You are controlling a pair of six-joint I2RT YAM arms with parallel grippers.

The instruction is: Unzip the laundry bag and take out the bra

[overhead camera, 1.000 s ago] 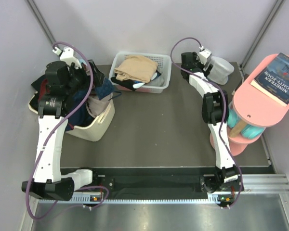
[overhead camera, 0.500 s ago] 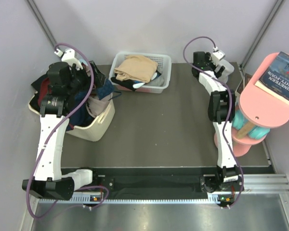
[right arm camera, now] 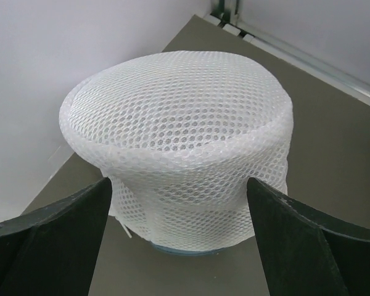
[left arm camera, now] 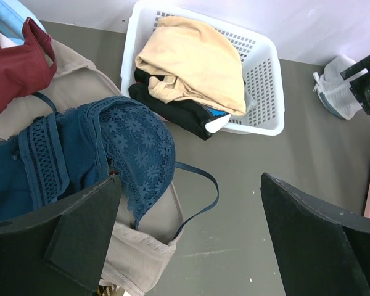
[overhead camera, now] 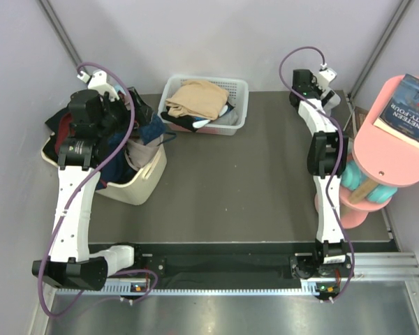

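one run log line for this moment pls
right gripper: open, flanking white mesh drum-shaped laundry bag | left gripper: open, over blue lace garment | bag: resting on dark grey table

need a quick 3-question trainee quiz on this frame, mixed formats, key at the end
1. True or false: the right gripper is open and faces the laundry bag without gripping it.
2. What lies on top in the white basket? A) tan folded garment B) green towel C) yellow sock
3. Fill in: the left gripper hangs open above a ____ lace garment draped on the cream tub.
Key: 1 true; 2 A; 3 blue.
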